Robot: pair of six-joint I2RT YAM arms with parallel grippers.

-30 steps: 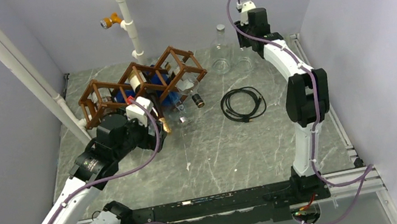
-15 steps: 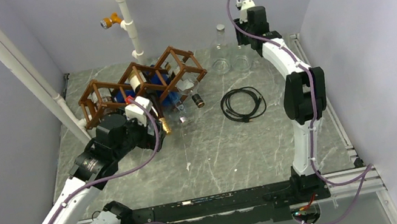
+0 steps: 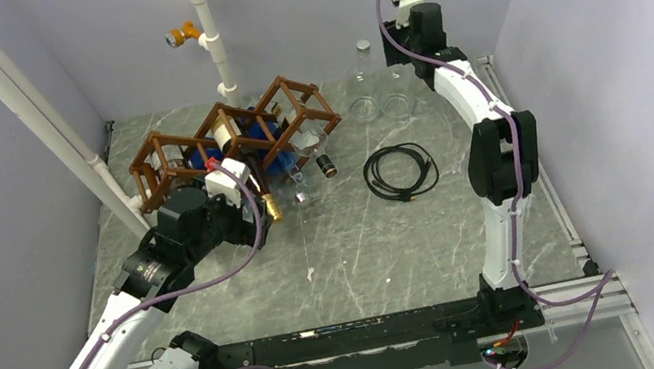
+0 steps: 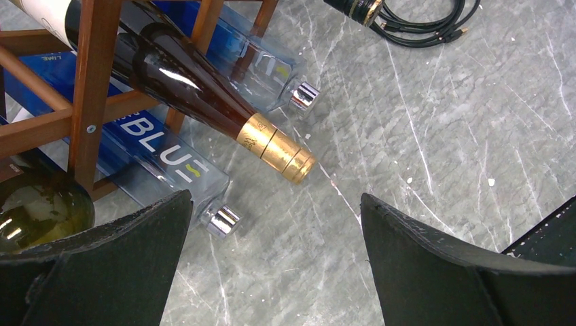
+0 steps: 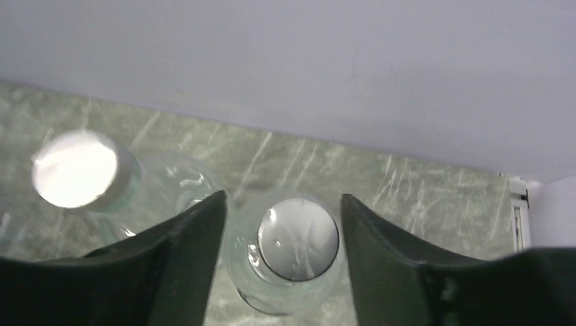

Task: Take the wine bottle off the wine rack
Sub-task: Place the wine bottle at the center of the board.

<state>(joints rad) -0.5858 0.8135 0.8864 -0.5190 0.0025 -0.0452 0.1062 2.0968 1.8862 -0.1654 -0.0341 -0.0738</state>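
Grey marbled table (image 3: 363, 239), lavender walls, overhead view taken as the clock face.

Change noted: a second ago the right gripper (image 5: 282, 198) sat lower and pinched tight at 1 o'clock, at the back of the table. It now stands a little higher with its jaws parted. The neck of an upright clear bottle (image 5: 292, 241) sits between and below its fingers. Contact cannot be confirmed; it reads as let go. A second capped clear bottle (image 5: 78, 170) stands just beside it at 9 o'clock in the wrist view.

Meaning for the task (judgement): that side looks finished with its bottle, and nothing has come off the rack in this interval.

Wine rack (image 3: 231, 125) lies at 11 o'clock. The wine bottle (image 4: 204, 102), dark glass with a gold foil neck, is lodged in a cell, its neck poking out toward 5 o'clock. Two blue-labelled clear bottles (image 4: 170, 159) lie in the rack beside it.

Left gripper (image 4: 275, 224): unmoved, jaws spread to their widest, holding nothing and touching nothing. It hovers just short of the gold neck, which lies at 12 o'clock in its wrist view. Next move, presumably: advance and close on that neck.
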